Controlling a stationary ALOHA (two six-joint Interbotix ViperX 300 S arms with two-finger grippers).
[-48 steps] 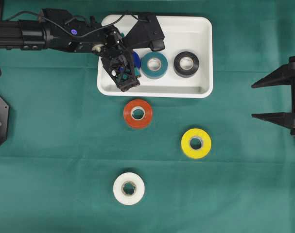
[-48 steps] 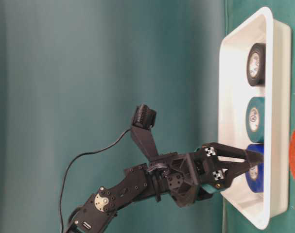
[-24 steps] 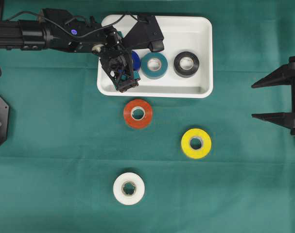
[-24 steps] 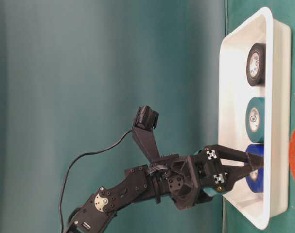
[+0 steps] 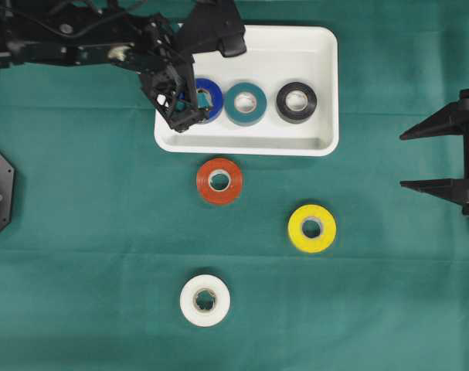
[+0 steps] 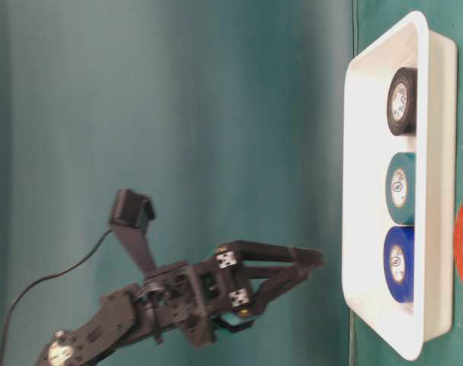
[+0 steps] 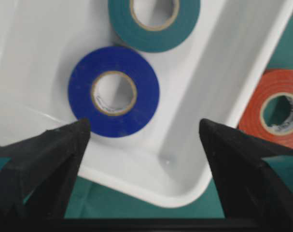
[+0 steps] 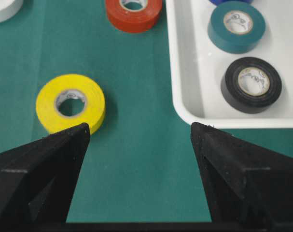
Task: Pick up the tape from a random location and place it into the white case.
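Overhead view, left to right: black left arm (image 5: 72,42) reaches in from the top left over a green cloth (image 5: 87,232) that covers the whole table. Left gripper (image 5: 175,104) hangs above the left end of the white case (image 5: 327,93), jaws spread wide, nothing between them. From the wrist camera the two black fingers (image 7: 45,159) frame the case's near corner, and the blue tape (image 5: 205,99) lies flat just beyond them, clear of both.

Case sits top centre, long side across the view. Three rolls lie flat inside in a row: blue at the left, teal tape (image 5: 245,103) touching or just beside it in the middle, black tape (image 5: 296,101) apart on the right. The table-level view shows the gripper raised well clear of the case rim.

Loose rolls on the cloth: orange tape (image 5: 219,181) just below the case's near edge, white tape (image 5: 205,300) well below that near the bottom, yellow tape (image 5: 311,228) to the right of centre. All flat, none touching.

Right gripper (image 5: 443,158) sits at the far right edge, jaws wide apart, empty, well away from every roll. Behind the table is a plain green backdrop (image 6: 162,114).
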